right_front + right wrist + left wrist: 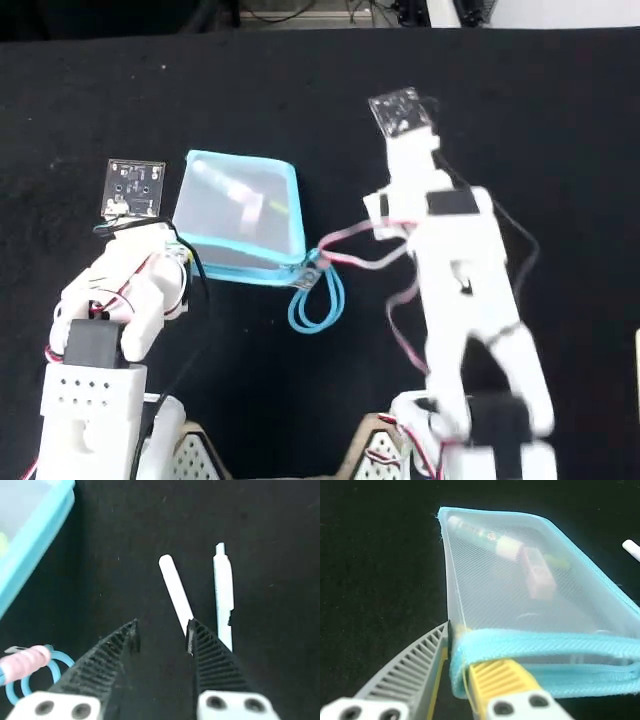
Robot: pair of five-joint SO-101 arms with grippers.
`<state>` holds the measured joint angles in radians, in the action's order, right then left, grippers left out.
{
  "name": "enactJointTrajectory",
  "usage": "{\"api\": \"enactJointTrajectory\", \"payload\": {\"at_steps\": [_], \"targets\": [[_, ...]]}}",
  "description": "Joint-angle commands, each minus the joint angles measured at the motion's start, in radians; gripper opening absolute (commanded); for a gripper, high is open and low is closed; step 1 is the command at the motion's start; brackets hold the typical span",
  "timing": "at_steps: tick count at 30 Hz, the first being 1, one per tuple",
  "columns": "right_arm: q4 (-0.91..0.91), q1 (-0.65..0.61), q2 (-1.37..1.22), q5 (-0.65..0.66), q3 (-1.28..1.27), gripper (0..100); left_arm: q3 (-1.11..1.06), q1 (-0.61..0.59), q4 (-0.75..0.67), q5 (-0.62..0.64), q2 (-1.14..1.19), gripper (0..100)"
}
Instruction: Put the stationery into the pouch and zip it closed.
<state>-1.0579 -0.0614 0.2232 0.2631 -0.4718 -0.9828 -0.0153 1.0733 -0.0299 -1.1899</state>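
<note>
My left claw (pixel 454 632) is clamping the pouch's (pixel 240 215) near left corner, probably steadying it for loading. My right claw (pixel 161 630) is hanging apart over a pen (pixel 176 592), a second pen (pixel 223 595) beside it, right of the pouch, ready to pinch.

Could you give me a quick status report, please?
Left gripper shut on pouch corner. Right gripper open over two white pens, outside pouch. Some stationery already inside.

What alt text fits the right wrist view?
The right gripper, jaws open, hangs over a black table just short of a white stick and a white pen lying side by side. An edge of the mesh pouch and its blue cord loop sit off to one side.
</note>
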Motion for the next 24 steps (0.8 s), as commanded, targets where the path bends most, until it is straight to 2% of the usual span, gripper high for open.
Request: {"api": "enactJointTrajectory", "payload": {"at_steps": [1,10,17,24], "targets": [[-0.146,0.015,-0.151,0.060,0.272,14.4,0.012,-0.007,-0.025,0.000,-0.009,3],[-0.376,0.017,-0.553,0.281,0.684,14.4,0.012,-0.012,-0.018,0.000,-0.009,3],[-0.399,0.015,-0.806,0.327,0.908,14.4,0.013,-0.013,-0.018,0.000,-0.009,3],[-0.443,0.015,-0.941,0.382,1.098,14.4,0.016,-0.013,-0.018,0.000,-0.009,3]]}}
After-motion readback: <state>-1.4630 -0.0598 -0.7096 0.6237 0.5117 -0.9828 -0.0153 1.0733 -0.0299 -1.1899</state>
